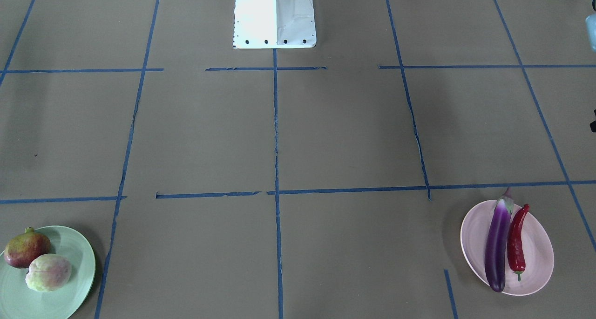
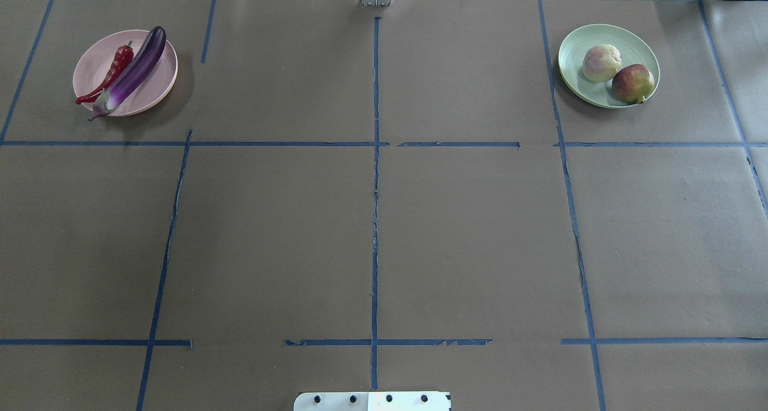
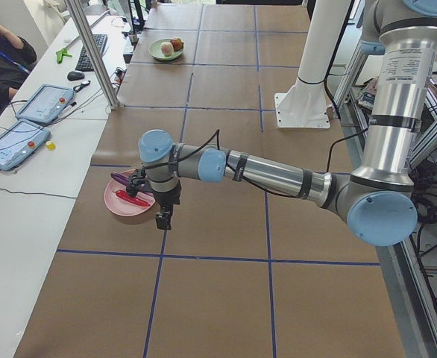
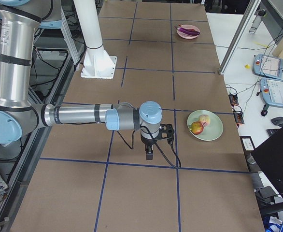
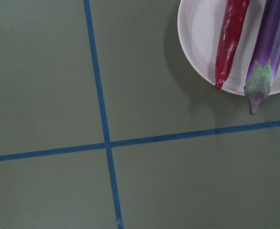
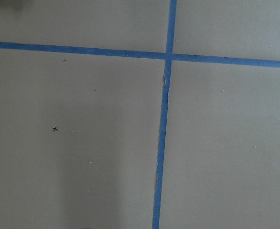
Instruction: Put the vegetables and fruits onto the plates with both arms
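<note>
Eggplant, glossy purple, and red chili share the pink plate at ten o'clock overhead, just beside the left gripper. The dark red fruit and the peach sit on the green plate at two o'clock, near the right gripper. The left gripper is parted; whether the right one is parted or closed cannot be told.

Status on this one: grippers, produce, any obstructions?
Left gripper, right gripper above table, left open, right open or shut unclear. Eggplant, chili on pink plate; peach, dark red fruit on green plate. No obstruction seen.
</note>
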Robot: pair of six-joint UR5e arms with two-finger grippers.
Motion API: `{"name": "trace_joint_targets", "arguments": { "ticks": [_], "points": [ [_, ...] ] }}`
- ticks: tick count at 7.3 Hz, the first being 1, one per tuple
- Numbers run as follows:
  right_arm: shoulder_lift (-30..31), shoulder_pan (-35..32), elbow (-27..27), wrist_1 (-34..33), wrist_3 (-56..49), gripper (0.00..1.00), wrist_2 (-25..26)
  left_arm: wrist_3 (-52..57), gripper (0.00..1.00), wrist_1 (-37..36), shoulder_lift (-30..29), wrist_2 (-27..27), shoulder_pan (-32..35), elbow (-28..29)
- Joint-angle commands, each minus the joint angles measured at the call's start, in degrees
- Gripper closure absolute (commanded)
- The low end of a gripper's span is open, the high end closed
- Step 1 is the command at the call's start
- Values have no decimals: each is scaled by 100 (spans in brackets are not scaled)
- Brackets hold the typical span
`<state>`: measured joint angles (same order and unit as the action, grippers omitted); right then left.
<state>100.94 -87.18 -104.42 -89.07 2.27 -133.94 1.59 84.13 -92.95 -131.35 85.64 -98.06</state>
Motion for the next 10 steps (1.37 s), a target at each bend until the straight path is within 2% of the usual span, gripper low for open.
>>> {"name": "trace_joint_targets", "arguments": {
  "ticks": [1,2,6,10],
  "points": [
    [84,-62,-17,48,2,0,-18,343,0,33,723,-389,392,-21],
    [84,-62,-17,57,2,0,-18,325,0,7,769,-365,366,215],
    [75,-53,36,48,90,0,-10,351,0,112,1147,-303,401,-55],
    [75,-53,36,48,98,0,-18,369,0,147,1095,-321,374,-81]
  ]
}}
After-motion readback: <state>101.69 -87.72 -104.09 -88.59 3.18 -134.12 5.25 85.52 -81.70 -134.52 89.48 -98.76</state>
